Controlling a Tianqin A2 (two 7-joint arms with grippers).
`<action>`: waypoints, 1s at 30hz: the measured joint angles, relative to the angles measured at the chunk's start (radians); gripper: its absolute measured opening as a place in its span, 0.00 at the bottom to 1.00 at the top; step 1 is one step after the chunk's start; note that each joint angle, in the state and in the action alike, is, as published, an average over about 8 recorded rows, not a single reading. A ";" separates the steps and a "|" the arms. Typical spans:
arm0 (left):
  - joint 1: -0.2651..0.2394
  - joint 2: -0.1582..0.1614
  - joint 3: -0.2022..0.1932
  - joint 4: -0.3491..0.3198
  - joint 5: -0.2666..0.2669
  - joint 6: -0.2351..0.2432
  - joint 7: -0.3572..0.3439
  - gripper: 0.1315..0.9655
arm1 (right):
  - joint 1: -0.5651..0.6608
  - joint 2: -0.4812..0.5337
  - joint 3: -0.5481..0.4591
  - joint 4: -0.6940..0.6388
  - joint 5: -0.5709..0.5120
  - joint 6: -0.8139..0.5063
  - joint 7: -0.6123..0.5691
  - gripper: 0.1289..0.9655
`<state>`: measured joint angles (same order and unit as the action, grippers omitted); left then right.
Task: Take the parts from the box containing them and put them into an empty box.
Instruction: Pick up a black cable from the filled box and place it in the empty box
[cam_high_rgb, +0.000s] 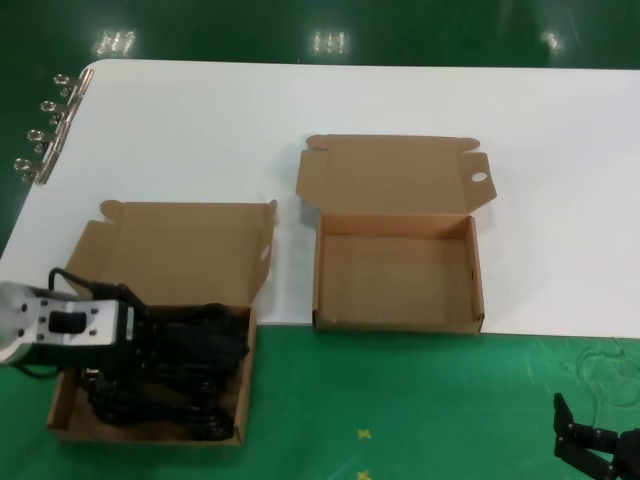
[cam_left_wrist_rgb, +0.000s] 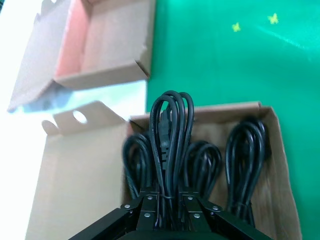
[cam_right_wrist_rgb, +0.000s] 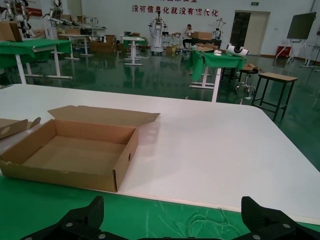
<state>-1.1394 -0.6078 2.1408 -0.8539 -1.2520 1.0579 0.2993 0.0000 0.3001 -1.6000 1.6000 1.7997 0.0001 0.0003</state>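
Down at the near left of the bench (cam_high_rgb: 200, 110), the parts (cam_high_rgb: 190, 375) are glossy black cables, each looped into a long thin coil, lying side by side in the box containing them (cam_high_rgb: 170, 250). That box is plain brown corrugated cardboard, shallow, with its lid folded back on the far side and little flaps sticking out at the corners. The left gripper (cam_left_wrist_rgb: 167, 202) is down inside it, fingers pinched onto the bound end of one cable bundle (cam_left_wrist_rgb: 170, 135), whose loop sticks up a bit above its neighbours in the left wrist view.

Just to the right sits an empty box (cam_high_rgb: 398, 270), same cardboard and same shape, with a bare floor and a small oval hole (cam_high_rgb: 479, 177) in the right corner flap of its lid. The two boxes are near each other but not touching.

The right gripper (cam_high_rgb: 592, 448) hangs low at the near right, off over the green mat (cam_high_rgb: 420, 400), with its black fingers spread wide.

A row of metal binder clips (cam_high_rgb: 45, 125) lines the far left bench edge.
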 joint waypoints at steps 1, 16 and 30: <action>0.003 -0.006 -0.003 -0.024 -0.001 0.005 -0.013 0.09 | 0.000 0.000 0.000 0.000 0.000 0.000 0.000 1.00; 0.017 0.055 0.004 -0.232 0.061 -0.045 -0.176 0.09 | 0.000 0.000 0.000 0.000 0.000 0.000 0.000 1.00; -0.036 0.269 0.082 -0.186 0.218 -0.138 -0.269 0.09 | 0.000 0.000 0.000 0.000 0.000 0.000 0.000 1.00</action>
<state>-1.1755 -0.3386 2.2226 -1.0398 -1.0343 0.9199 0.0307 0.0000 0.3001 -1.6000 1.6000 1.7997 0.0001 0.0003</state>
